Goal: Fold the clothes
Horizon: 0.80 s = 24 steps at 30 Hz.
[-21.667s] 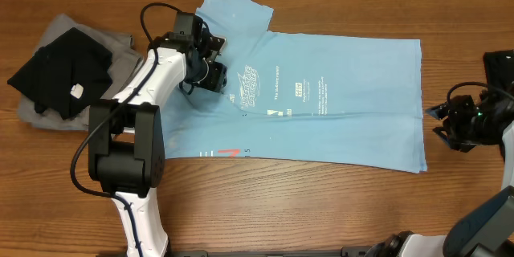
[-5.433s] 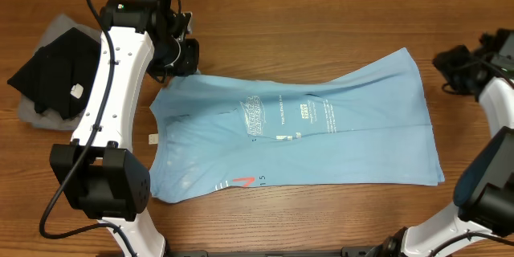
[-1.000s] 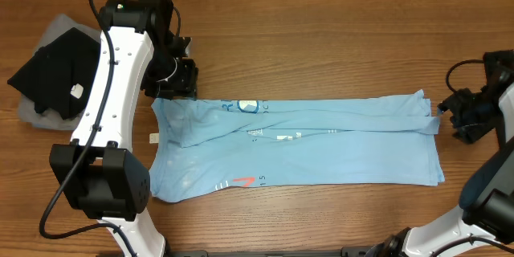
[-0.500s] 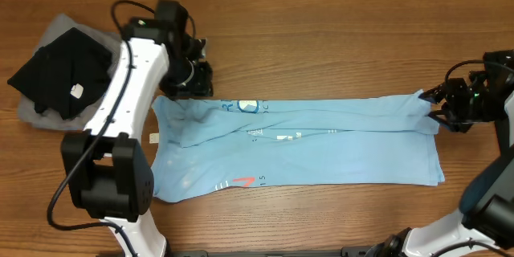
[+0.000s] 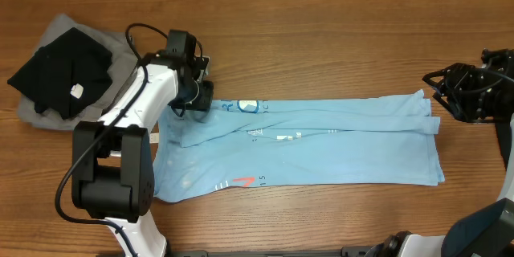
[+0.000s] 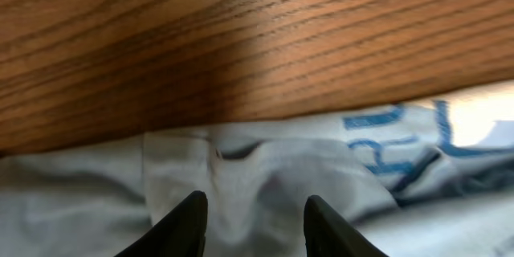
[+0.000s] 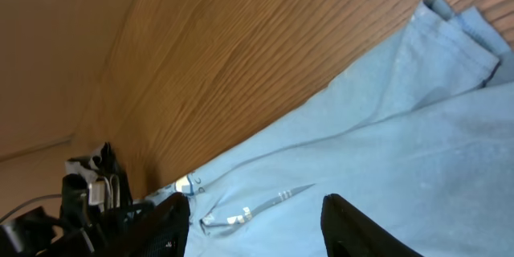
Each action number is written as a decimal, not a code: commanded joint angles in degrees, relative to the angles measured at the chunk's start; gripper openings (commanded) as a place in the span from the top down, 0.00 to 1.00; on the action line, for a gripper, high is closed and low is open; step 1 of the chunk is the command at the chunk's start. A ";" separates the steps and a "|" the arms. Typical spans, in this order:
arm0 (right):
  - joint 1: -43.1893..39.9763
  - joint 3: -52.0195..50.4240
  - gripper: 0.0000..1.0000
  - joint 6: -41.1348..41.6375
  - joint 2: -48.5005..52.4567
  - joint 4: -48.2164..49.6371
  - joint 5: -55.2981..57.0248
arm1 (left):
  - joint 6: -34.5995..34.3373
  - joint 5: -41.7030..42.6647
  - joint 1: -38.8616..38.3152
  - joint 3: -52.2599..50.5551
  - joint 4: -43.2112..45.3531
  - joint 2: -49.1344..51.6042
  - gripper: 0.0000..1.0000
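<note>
1. The blue shirt (image 5: 305, 148) lies folded lengthwise in the middle of the surface (image 5: 321, 32); the left fingers (image 6: 183, 223), parted over its far-left edge, may pinch one layer only and spoil the fold.
2. The right fingers (image 7: 365, 225), wide and empty off its far-right corner, could drag it crooked.

Overhead straight down, left wrist close, right wrist oblique, all share T-shirt (image 5: 321, 157)

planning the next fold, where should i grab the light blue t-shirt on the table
Pinch the light blue T-shirt at its far right corner, coming in low from the right: it lies flat as a long band, and the folded layers stack there.
</note>
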 commanded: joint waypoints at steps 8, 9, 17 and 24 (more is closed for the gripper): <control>1.01 1.07 0.46 -0.20 -0.44 -0.44 -0.79 | -0.20 -2.75 0.15 -3.63 7.78 -1.07 0.73; 1.01 1.07 0.46 -0.20 -0.44 -0.46 -0.79 | -0.17 -2.73 0.15 -3.67 8.44 -1.07 0.75; 1.01 1.07 0.47 -0.20 -0.44 -0.55 -0.79 | -0.20 -2.69 0.15 -5.84 10.34 -1.07 0.80; 1.01 1.07 0.47 -0.20 -0.44 -0.48 -0.79 | -0.22 -1.90 0.15 -5.92 9.94 -1.07 0.83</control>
